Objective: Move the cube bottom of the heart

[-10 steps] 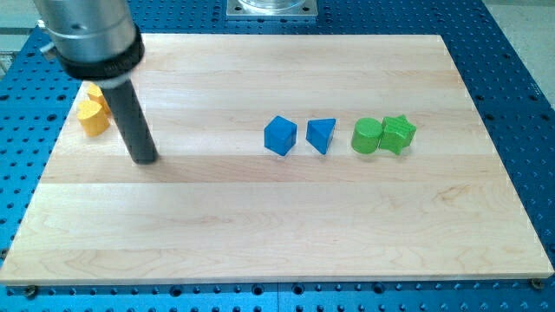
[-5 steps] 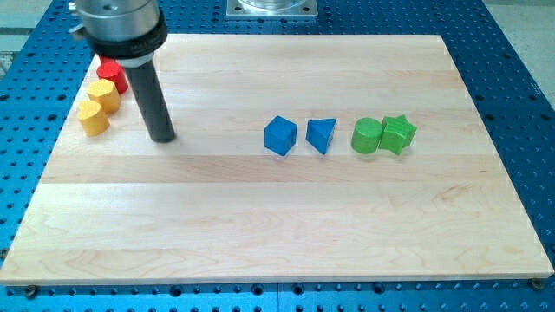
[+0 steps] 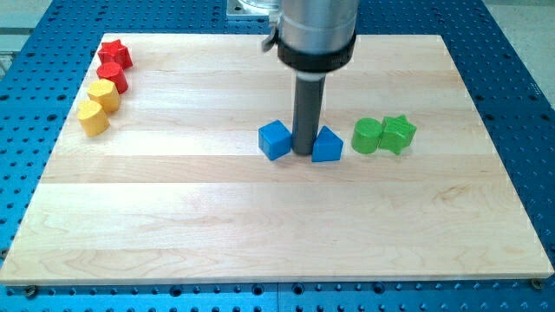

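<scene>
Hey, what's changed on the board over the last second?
My tip swept from the view's left to between the blue cube and the blue triangular block, nudging both slightly. The green blocks and the red and yellow blocks stayed put.

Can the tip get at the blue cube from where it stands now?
Probably yes. My tip sits between the blue cube and the blue triangular block, right at the cube's right side, with nothing between them. The triangular block crowds its other side.
</scene>
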Motion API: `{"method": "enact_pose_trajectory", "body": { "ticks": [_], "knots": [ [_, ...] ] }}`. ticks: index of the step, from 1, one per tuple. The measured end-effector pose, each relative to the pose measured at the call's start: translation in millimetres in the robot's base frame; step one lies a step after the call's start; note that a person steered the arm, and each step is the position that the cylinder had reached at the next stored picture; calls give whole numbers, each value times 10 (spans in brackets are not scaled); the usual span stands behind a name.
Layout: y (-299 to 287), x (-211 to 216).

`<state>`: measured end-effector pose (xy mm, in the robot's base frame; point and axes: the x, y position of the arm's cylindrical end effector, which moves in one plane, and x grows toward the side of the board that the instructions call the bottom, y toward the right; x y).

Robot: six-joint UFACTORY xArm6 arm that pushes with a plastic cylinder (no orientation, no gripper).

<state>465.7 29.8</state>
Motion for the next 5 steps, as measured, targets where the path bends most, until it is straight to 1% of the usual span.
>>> {"method": "enact_pose_trajectory", "body": {
  "ticks": [1,2,3,4,5],
  "knots": [
    [-410,-30],
    [-206,-108],
    [-506,-274],
    [-1405,-26],
    [-2024,-6]
  ]
}}
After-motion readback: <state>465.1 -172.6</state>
